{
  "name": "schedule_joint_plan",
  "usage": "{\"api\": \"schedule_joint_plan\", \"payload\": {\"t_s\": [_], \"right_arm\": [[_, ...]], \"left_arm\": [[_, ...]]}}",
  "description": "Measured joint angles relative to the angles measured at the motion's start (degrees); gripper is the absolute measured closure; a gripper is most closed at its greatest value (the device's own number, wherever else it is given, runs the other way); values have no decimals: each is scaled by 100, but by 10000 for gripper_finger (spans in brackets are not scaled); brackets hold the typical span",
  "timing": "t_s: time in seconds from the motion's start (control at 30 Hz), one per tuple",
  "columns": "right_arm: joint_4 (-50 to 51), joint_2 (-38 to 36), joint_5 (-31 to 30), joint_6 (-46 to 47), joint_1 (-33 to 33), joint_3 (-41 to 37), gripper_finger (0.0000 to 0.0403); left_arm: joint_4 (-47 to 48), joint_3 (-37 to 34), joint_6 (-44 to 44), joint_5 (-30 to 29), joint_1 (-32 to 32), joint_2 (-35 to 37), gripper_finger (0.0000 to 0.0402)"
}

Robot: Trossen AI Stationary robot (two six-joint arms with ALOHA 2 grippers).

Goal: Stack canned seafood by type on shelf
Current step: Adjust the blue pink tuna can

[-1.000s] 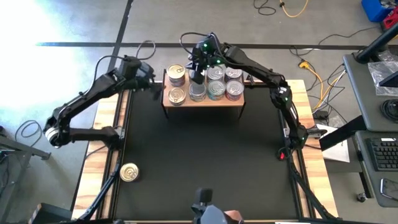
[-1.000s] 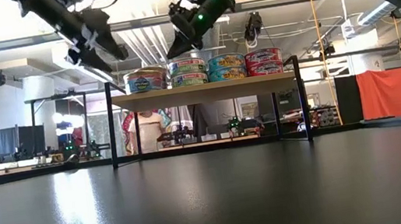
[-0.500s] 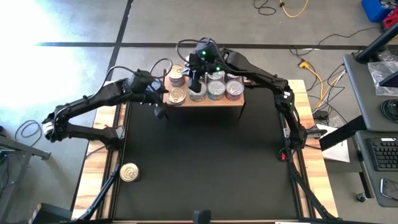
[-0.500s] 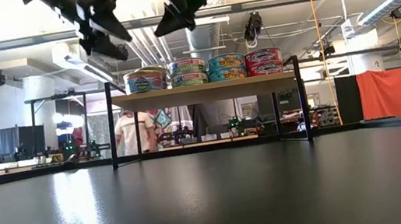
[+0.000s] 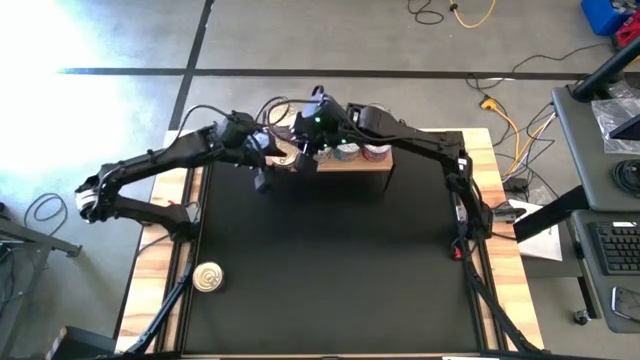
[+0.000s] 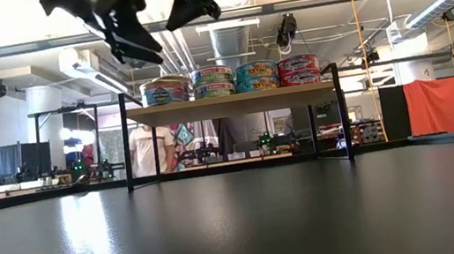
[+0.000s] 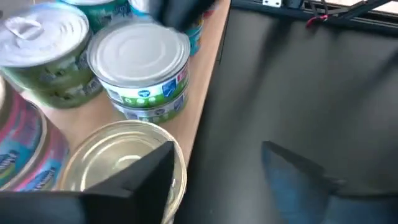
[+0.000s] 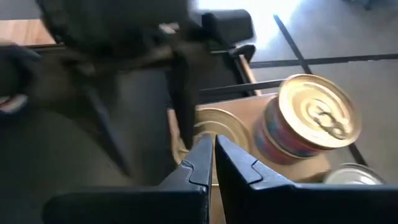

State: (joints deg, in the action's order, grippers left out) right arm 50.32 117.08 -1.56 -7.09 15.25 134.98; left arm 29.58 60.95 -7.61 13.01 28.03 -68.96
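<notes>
Cans [image 6: 234, 80] crowding shelf [image 6: 232, 102] under arms

Black-topped table [image 5: 330, 270], orange cable [image 5: 474, 12]

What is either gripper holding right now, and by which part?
Nothing is held. The right gripper is shut and empty above the shelf; the left gripper hovers open at the shelf's edge, over a gold-lidded can.

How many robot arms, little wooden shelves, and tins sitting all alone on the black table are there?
Dark robot arms: 2 (left, right)
Small light-wood shelf on dark legs: 1
Shiny round tin alone on the black table: 1
Total: 4
</notes>
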Motion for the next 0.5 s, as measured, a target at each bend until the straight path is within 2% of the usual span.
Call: {"api": "schedule_joint_plan", "payload": {"t_s": [0.13,0.3,0.5], "right_arm": [[18,2,-9,236,-75,0,390],[22,-28,-17,602,-80,0,390],[49,-28,-15,656,-164,0,390]], "left_arm": [[93,0,231,-179,17,-270,249],[422,-2,234,-932,20,-387,329],[350,-2,253,-1099,20,-256,383]]}}
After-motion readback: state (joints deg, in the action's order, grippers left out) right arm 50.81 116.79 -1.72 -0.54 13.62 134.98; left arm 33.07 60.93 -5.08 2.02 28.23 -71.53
